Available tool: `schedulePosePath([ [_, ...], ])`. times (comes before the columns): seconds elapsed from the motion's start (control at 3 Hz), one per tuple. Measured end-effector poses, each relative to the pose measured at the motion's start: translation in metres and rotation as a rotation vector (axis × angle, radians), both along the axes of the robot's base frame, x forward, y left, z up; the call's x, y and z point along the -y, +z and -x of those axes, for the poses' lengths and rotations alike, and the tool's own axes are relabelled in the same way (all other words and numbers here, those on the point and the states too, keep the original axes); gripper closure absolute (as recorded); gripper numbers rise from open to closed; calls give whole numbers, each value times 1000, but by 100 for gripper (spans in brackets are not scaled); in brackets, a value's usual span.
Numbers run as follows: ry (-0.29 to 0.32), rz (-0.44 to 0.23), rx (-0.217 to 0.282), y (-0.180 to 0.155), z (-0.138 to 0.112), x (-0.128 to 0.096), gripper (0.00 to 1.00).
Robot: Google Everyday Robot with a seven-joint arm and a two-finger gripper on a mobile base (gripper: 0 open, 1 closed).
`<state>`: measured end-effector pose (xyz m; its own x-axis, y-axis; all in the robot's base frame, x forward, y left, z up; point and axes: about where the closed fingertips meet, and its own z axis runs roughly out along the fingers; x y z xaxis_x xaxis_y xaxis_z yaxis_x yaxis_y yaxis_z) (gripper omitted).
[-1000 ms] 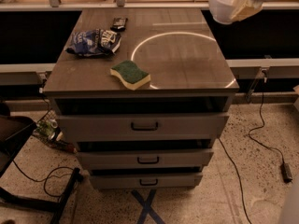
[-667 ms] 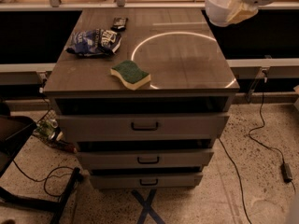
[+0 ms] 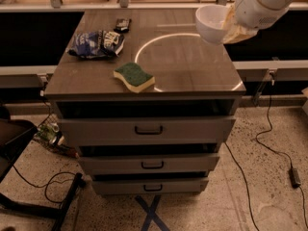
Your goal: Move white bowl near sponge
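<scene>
White bowl (image 3: 211, 24), where is it?
— Up in the air over the right rear corner of the counter (image 3: 192, 71), slightly tilted, touching nothing below; the pincer (image 3: 230, 27) is clamped on its right side
— And the sponge (image 3: 134, 77)?
— Flat on the counter close to the front edge, left of middle, well apart from the bowl
— Any open room beside it?
— Bare counter runs from the sponge's right side to the right edge, and behind it too. A blue snack bag (image 3: 96, 43) lies near the left edge further back, a small dark thing (image 3: 122, 23) behind that, both apart from the sponge
</scene>
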<state>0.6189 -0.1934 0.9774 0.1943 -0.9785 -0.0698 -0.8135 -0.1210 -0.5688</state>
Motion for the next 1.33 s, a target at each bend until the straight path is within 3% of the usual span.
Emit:
schedulePosePath([
  [0.33,110,42,-67,-39,29,-31,100],
  [0.67,200,59,-113,-76,42,-55,100],
  [1.33,278,62,-128,-99,36,-77,100],
])
